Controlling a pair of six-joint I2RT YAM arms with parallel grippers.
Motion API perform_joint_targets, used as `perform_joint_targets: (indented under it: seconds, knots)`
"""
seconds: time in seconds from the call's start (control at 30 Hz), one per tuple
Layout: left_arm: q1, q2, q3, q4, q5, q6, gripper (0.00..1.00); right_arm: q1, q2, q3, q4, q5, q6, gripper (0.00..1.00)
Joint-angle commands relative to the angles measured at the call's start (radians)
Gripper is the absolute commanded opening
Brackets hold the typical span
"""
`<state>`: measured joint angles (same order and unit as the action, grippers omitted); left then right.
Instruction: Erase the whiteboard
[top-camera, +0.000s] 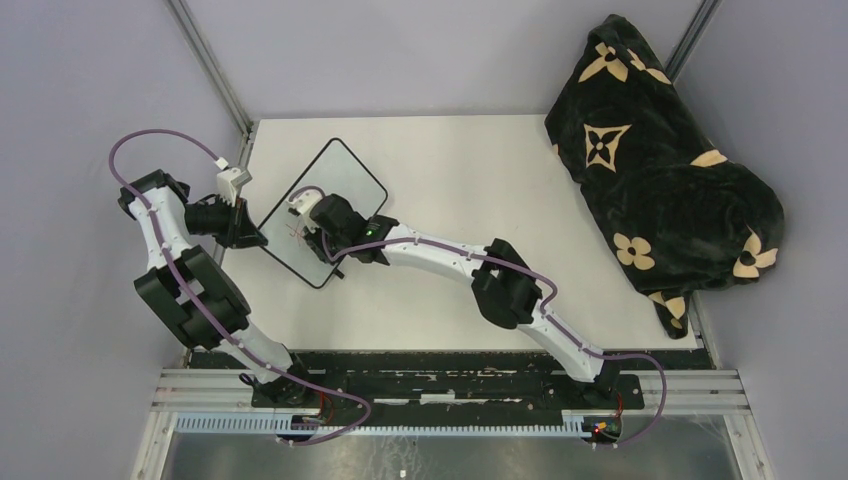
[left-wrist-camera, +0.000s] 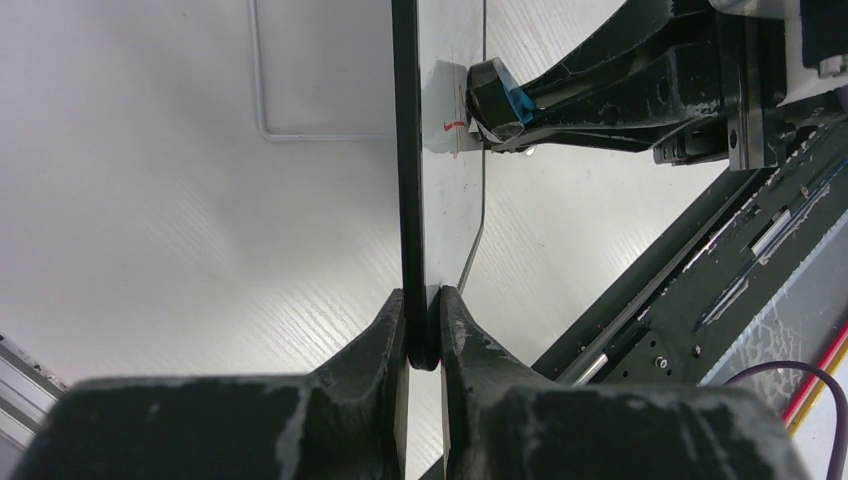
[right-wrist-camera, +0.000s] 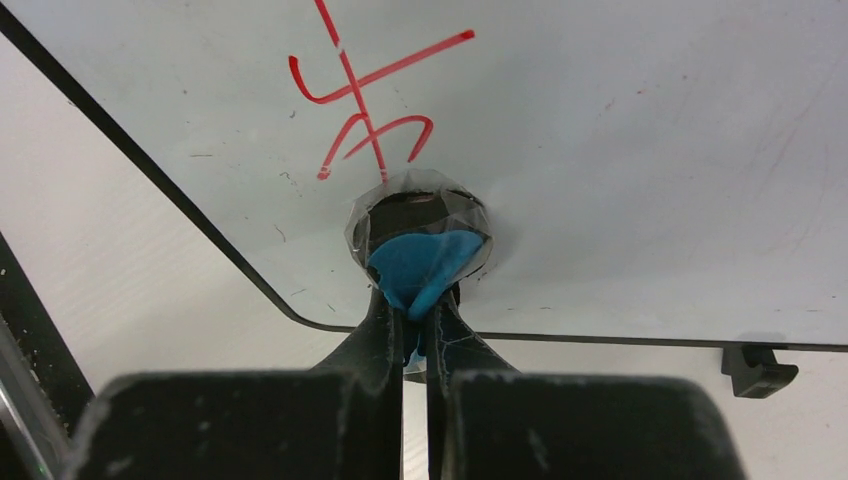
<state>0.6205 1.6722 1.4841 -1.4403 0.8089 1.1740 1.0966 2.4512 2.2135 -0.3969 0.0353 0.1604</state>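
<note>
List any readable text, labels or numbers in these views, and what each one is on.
No readable text in any view.
On the whiteboard: red marker strokes, a crossing scribble, not a legible word or number.
On the blanket: tan flower and monogram-like motifs, too small to read as letters.
Nothing else carries legible print.

Whiteboard (top-camera: 335, 195) on tabletop (top-camera: 480, 160), left of centre. Left end effector (left-wrist-camera: 424, 310) at its left edge, eraser (right-wrist-camera: 425, 250) against its face. Blanket (top-camera: 660, 170) far right.
</note>
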Motion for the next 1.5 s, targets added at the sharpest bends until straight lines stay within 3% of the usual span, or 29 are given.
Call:
perform_joint_targets:
  seconds: [0.0, 0.37, 0.73, 1.47]
  knots:
    - [-0.017, -0.029, -0.024, -0.021, -0.072, 0.002, 0.03, 0.013, 0.013, 0.056, 0.105, 0.005, 0.012, 0.01]
    - [-0.025, -0.033, -0.027, -0.021, -0.082, -0.009, 0.03, 0.015, 0.008, 0.072, 0.119, -0.015, 0.011, 0.01]
    - [-0.028, -0.036, -0.021, -0.021, -0.091, -0.018, 0.03, -0.013, 0.004, 0.077, 0.101, 0.081, -0.03, 0.01]
    - [-0.082, -0.018, 0.038, -0.022, -0.128, -0.059, 0.03, -0.007, 0.015, 0.166, 0.114, 0.126, -0.052, 0.01]
